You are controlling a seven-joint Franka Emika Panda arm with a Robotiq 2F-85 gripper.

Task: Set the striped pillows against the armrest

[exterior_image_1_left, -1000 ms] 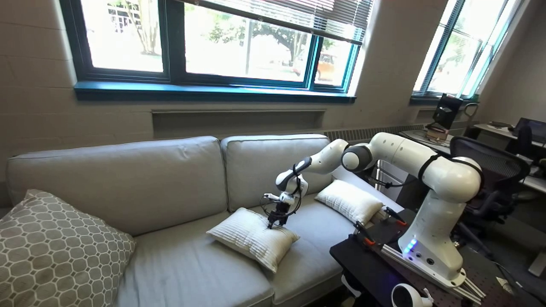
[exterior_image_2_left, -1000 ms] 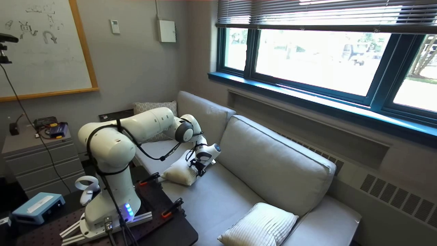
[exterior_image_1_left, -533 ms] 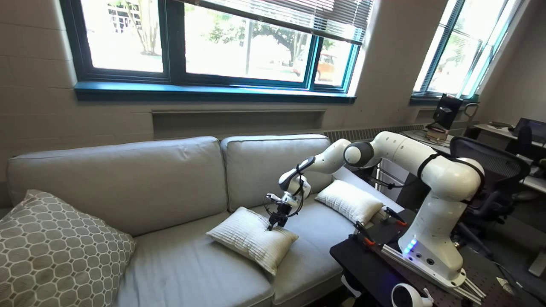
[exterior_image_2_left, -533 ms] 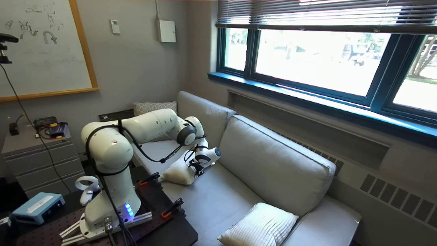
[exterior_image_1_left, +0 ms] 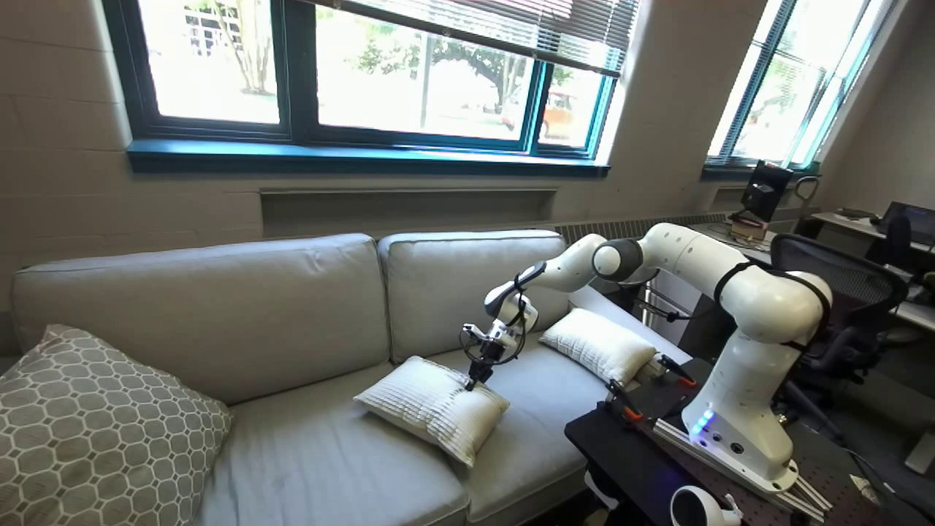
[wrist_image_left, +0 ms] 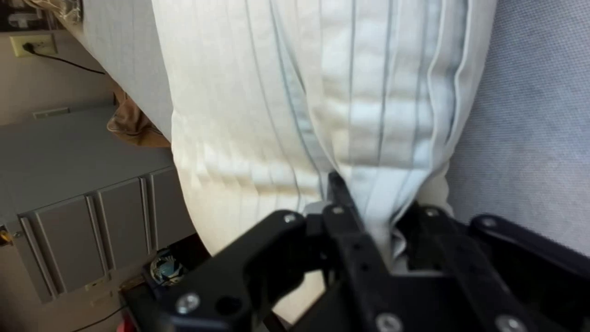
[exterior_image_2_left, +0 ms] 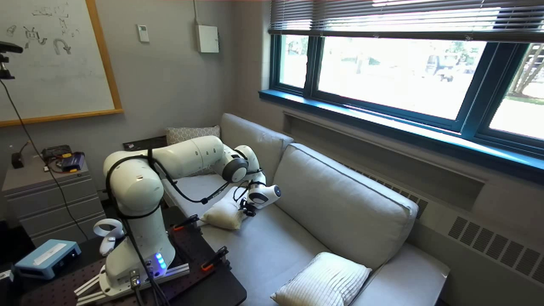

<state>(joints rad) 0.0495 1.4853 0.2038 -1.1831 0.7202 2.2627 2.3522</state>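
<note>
A cream striped pillow (exterior_image_1_left: 416, 405) lies on the middle of the sofa seat. In the wrist view a fold of this striped pillow (wrist_image_left: 230, 124) is bunched between the black fingers (wrist_image_left: 340, 196), so my gripper (wrist_image_left: 375, 190) is closing on it. Both exterior views put the gripper (exterior_image_1_left: 471, 384) at the pillow's top, on the side nearer the second pillow; the fingertips are partly hidden there. That second striped pillow (exterior_image_2_left: 325, 278) rests on the seat with one edge beside the armrest (exterior_image_2_left: 408, 278); whether they touch I cannot tell.
Tall back cushions (exterior_image_1_left: 467, 285) rise behind the seat. A larger lattice-patterned cushion (exterior_image_1_left: 109, 431) leans at the sofa's far end from that armrest. The robot's black table (exterior_image_2_left: 212, 284), with orange-tipped clamps (exterior_image_2_left: 214, 259), stands close to the sofa's front.
The fingers are coming together on the pillow's fabric. In both exterior views the wrist has shifted slightly to the right, while the pillow has hardly moved.
</note>
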